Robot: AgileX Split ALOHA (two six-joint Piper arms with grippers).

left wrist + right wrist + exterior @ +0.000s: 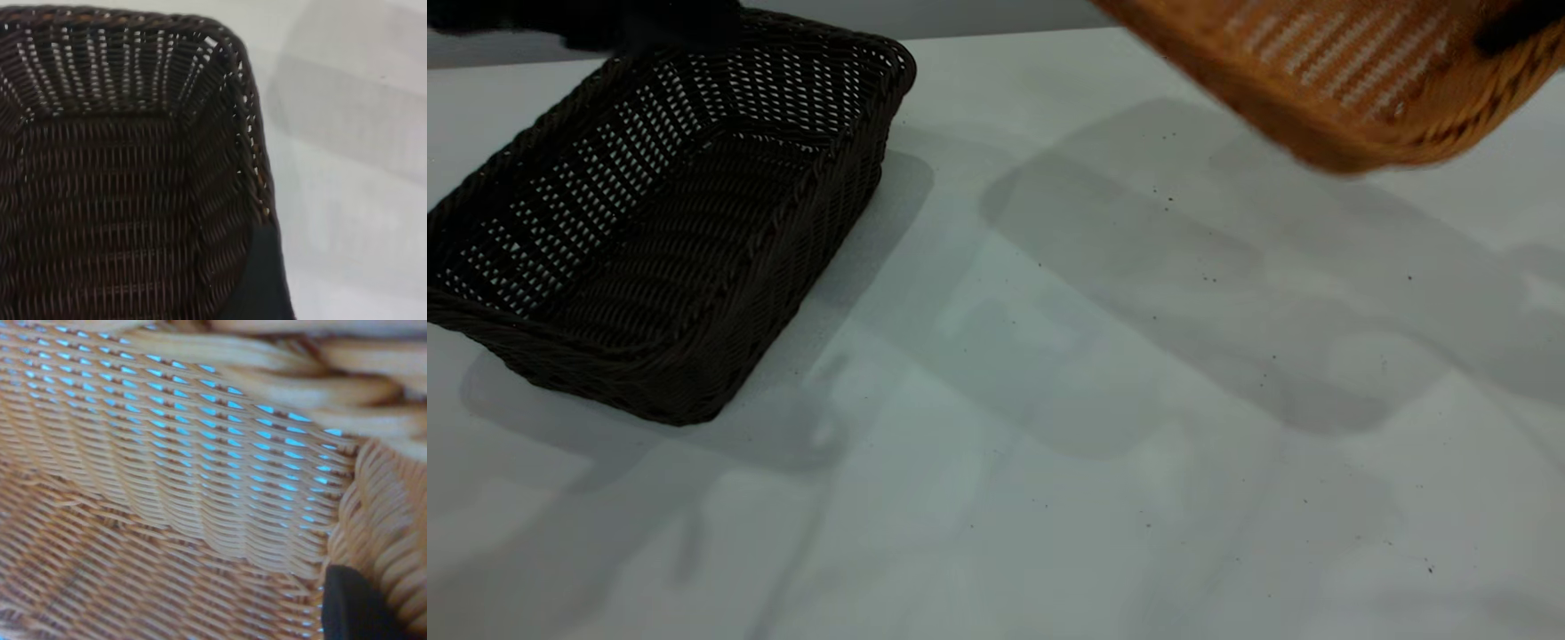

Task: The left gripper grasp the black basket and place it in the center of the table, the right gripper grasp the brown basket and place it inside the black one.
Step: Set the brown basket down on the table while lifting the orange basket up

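The black basket [667,231] sits at the table's [1049,400] left side, its long axis running away from the camera. My left gripper [605,25] is a dark blur at its far rim. In the left wrist view one black finger [263,283] lies against the black basket's [113,200] side wall by the rim. The brown basket [1352,80] hangs tilted in the air at the upper right, well above the table. My right gripper [1507,31] holds its far rim. In the right wrist view one finger [353,607] presses the brown basket's [187,487] inner wall.
The table's middle and front are bare pale surface with tiny dark specks and soft shadows of the arms and baskets. A grey wall edge [960,16] runs behind the table.
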